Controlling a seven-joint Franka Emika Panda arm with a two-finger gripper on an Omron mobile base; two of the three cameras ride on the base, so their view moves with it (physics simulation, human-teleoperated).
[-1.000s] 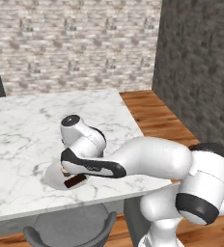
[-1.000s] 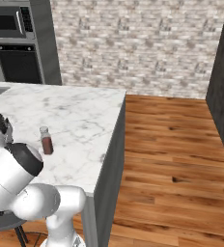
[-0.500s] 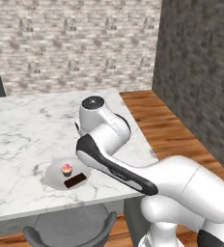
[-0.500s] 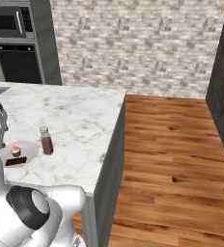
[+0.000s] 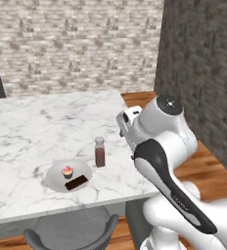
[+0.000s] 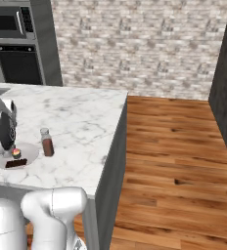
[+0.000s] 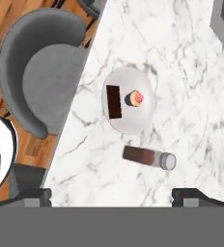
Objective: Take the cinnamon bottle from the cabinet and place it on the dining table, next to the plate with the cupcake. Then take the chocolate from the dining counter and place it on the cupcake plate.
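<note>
- Marble dining table [image 5: 32, 122] carries everything; cinnamon bottle [image 5: 100, 152] stands upright just beside the plate [image 5: 54, 177]; chocolate [image 5: 77, 183] lies on that plate, near the cupcake [image 5: 67, 171]
- gripper [image 7: 111, 195] hangs above with jaws spread wide, holding nothing
- bottle likely light, rigid, smooth-sided; best taken around its middle; chocolate a thin stiff bar, probably brittle
- no label or writing is readable

I note a grey chair [image 5: 71, 229] tucked under the near table edge. A built-in microwave [image 6: 8, 22] sits above a dark oven [image 6: 20, 63] in the grey column. Wood flooring [image 6: 179, 161] adjoins a stone-brick wall [image 6: 135, 44].
</note>
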